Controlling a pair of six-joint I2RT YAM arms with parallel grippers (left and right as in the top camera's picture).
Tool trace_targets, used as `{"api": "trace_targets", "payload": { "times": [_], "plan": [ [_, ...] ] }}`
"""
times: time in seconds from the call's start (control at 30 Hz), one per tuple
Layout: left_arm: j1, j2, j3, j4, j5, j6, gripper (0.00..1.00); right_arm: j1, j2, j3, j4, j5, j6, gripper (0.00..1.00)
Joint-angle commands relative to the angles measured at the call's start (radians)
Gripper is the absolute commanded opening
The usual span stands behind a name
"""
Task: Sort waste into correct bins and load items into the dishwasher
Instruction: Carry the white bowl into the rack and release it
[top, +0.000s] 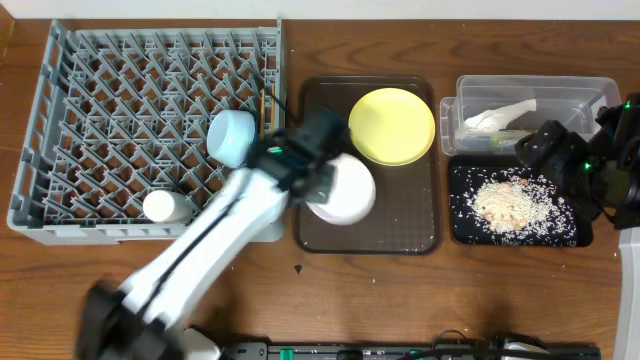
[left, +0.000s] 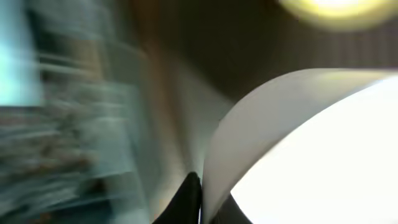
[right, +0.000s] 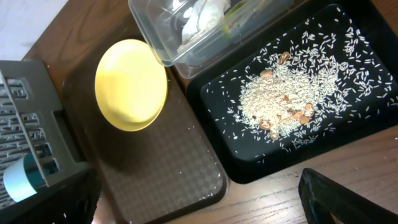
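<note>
My left gripper (top: 318, 178) is shut on the rim of the white bowl (top: 347, 192) over the dark brown serving tray (top: 420, 225). The left wrist view is blurred and shows the fingers (left: 208, 202) pinching the bowl's wall (left: 261, 118). The yellow plate (top: 392, 125) lies at the serving tray's back. The light blue bowl (top: 232, 135) sits in the grey dish rack (top: 90, 110). Thin wooden chopsticks (top: 264, 108) seem to stand at the rack's right edge. My right gripper (top: 548, 150) is open and empty (right: 205, 211) above the black tray (top: 575, 230), which holds rice scraps (top: 512, 200). The napkin (top: 495, 118) lies in the clear tub (top: 590, 90).
A white round object (top: 165, 207) sits at the rack's front edge. My left arm crosses the rack's front right corner. A few rice grains lie on the serving tray (right: 155, 180). A greenish scrap (right: 233, 15) lies beside the napkin in the tub.
</note>
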Motion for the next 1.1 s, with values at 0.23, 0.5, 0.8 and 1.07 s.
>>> {"api": "trace_targets", "payload": {
  "times": [0.23, 0.5, 0.8, 1.07],
  "plan": [
    [0.193, -0.154, 0.018, -0.107, -1.054, 0.035, 0.07, -0.003, 0.0, 0.012, 0.0, -0.001, -0.004, 0.99],
    [0.419, -0.008, 0.018, 0.047, -1.207, 0.197, 0.07, -0.003, 0.0, 0.012, 0.0, 0.0, -0.004, 0.99],
    [0.538, 0.19, 0.018, 0.259, -1.207, 0.325, 0.07, -0.003, 0.0, 0.012, -0.001, -0.001, -0.004, 0.99],
    [0.54, 0.306, 0.018, 0.356, -1.207, 0.326, 0.07, -0.003, 0.0, 0.012, 0.0, 0.0, -0.004, 0.99]
  ]
}}
